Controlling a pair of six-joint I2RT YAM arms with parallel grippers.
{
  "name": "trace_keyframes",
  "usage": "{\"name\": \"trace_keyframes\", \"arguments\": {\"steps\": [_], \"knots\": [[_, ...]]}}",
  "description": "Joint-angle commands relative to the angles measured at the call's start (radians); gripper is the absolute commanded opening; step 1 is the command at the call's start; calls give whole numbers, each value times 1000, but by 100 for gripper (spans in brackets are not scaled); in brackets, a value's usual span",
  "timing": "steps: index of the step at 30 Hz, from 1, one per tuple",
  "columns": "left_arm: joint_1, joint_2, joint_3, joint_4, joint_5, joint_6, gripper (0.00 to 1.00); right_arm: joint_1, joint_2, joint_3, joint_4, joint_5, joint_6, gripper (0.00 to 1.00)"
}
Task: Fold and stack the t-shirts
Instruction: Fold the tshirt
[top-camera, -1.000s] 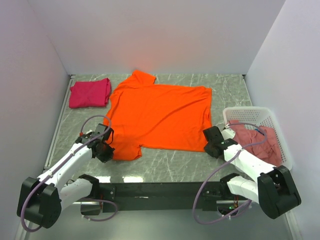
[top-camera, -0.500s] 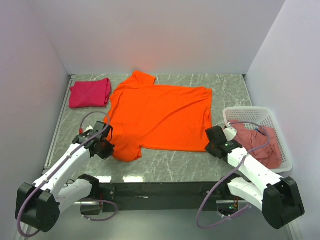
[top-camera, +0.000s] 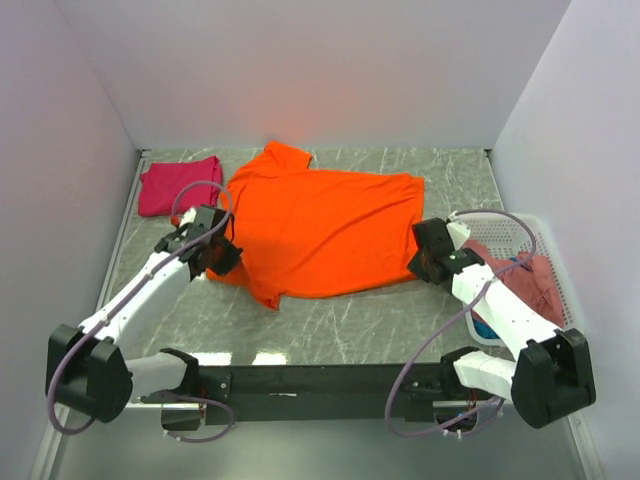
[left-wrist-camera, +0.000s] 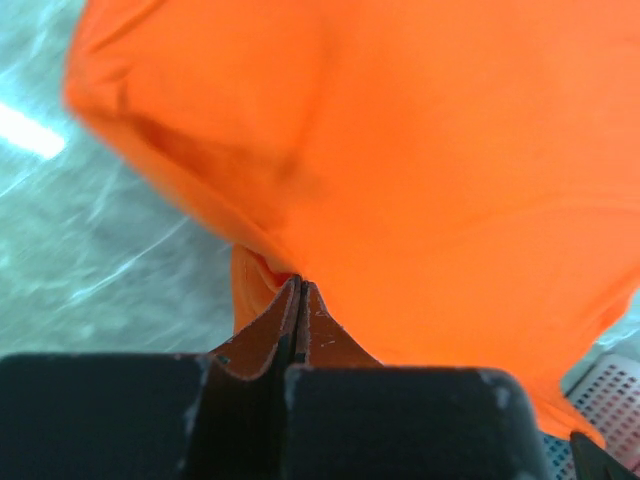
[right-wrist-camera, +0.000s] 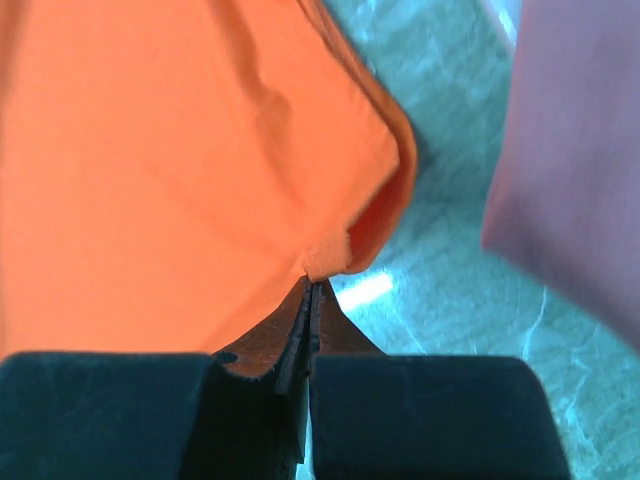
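Orange t-shirt (top-camera: 320, 230) lies spread on the table (top-camera: 380, 322), its near edge pinched toward each side by the left gripper (left-wrist-camera: 299, 290) and right gripper (right-wrist-camera: 311, 288), both clamped tight on cloth that looks light, limp and likely to sag between holds.

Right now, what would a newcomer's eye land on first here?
The bright orange t-shirt spread across the middle of the table is by far the loudest thing in view. The left pincer and right pincer are each shut on its near edge, at opposite sides. Next come the folded magenta t-shirt in the far left corner and the white basket holding rose-pink cloth on the right.
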Motion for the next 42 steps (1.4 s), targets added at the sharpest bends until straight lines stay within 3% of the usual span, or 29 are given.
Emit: {"name": "trace_keyframes", "arguments": {"steps": [1,13,19,29,36,38,39,40,42], "knots": [[7,44,83,86,-16,38,1,-52,48,84,8,-25,-58,0],[154,259,269,221,35,82,1,-128,306,343,11,-94,-176,0],[166,366,375,276,4,121,1,-174,404,445,4,-110,-208,0],[208,575,579,238,-12,164,1,-214,534,554,14,-134,-254,0],[220,771,735,333,21,239,1,-231,655,652,65,-131,-289,4],[229,854,809,382,53,292,9,-237,707,693,74,-120,-316,12],[232,886,852,359,94,312,26,-239,724,736,71,-122,-328,18],[235,949,955,315,103,323,38,-239,740,762,42,-122,-335,31],[234,988,1043,175,96,346,59,-239,752,802,18,-134,-337,39]]}}
